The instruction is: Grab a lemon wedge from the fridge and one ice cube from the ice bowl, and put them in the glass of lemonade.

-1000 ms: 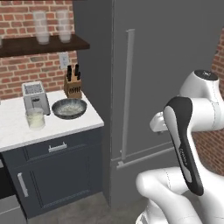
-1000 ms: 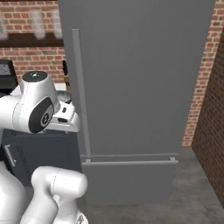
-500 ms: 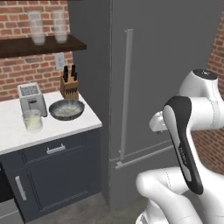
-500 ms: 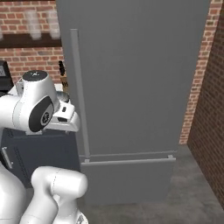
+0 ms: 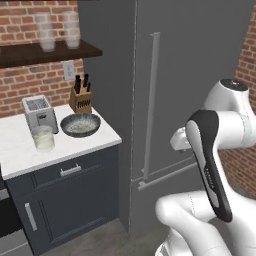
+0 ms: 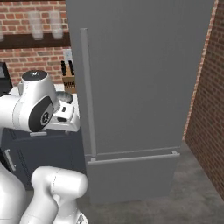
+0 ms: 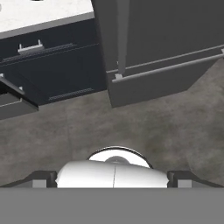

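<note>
The fridge [image 5: 190, 75] stands shut, its long bar handle [image 5: 151, 105] upright near the left edge of the door; in the right base view the same fridge [image 6: 144, 78] fills the middle, with a second horizontal bar above its lower drawer. Left of it a white desk [image 5: 15, 155] tops dark cabinets. Near the desk's right edge, close to the fridge, sits the ice bowl [image 5: 80, 124], holding whitish speckled contents. The glass [image 5: 43, 138] of pale liquid stands on the desk left of the bowl and toward the front edge, apart from it. Behind the glass is a toaster [image 5: 39, 111], and at the back right corner a knife block [image 5: 80, 99] stands against the brick wall. Above, a dark shelf [image 5: 85, 48] carries two frosted glasses [image 5: 46, 32].

The arm is folded up in front of the fridge, well clear of the desk. In the hand view the fingers [image 7: 112, 178] stand wide apart with nothing between them, pointing down at the grey floor [image 7: 87, 127] before the fridge's lower edge [image 7: 166, 70].
</note>
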